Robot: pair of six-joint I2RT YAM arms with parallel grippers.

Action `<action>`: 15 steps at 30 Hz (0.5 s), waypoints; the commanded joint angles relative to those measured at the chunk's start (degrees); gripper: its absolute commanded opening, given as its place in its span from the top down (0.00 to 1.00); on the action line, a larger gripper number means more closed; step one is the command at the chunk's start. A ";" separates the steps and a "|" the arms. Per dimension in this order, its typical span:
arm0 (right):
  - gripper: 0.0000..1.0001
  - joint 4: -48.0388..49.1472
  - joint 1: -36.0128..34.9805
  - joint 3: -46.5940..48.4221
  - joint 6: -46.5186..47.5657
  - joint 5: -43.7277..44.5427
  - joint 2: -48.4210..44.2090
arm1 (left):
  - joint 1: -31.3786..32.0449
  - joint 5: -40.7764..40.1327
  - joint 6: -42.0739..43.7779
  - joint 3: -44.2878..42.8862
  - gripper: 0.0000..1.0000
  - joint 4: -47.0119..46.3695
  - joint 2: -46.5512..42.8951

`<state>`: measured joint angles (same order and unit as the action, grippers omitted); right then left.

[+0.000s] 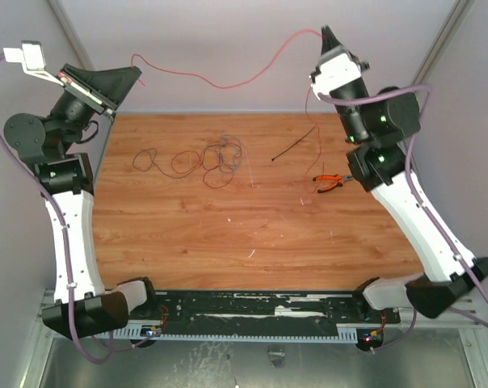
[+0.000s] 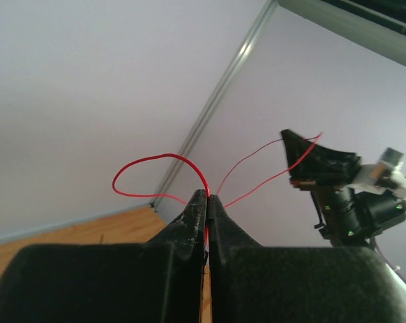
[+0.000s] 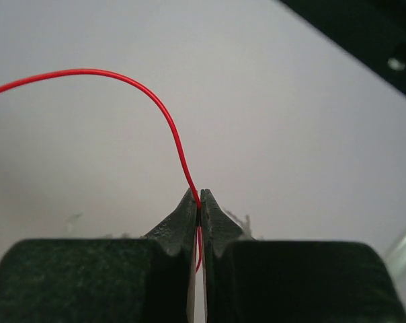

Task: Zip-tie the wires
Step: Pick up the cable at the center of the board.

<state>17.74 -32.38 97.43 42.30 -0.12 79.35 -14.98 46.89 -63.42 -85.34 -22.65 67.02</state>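
Top external view: your left gripper (image 1: 136, 74) and right gripper (image 1: 326, 31) clamp one red wire (image 1: 220, 85) aloft; spreading them could snap it.

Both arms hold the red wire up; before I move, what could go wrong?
1. The left gripper and right gripper pinch the red wire only at their tips: pulling apart could slip or snap it.
2. It hangs high, apart from the other wires and zip tie on the table; released here, it may miss them.
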 commanded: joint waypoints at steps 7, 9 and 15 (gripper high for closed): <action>1.00 -9.84 1.59 -25.79 -3.72 14.93 -21.68 | 13.37 -0.23 1.02 9.88 1.00 -2.37 -9.87; 1.00 -13.03 1.67 -28.27 -4.42 17.53 -25.55 | 17.88 -2.17 1.98 11.53 1.00 -2.12 -12.30; 1.00 -17.99 1.77 -32.06 -5.21 27.78 -36.31 | 31.59 -9.03 6.91 12.94 1.00 0.40 -9.99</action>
<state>3.27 -31.09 65.89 38.83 18.61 48.40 10.17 43.05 -60.62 -72.60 -23.31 54.94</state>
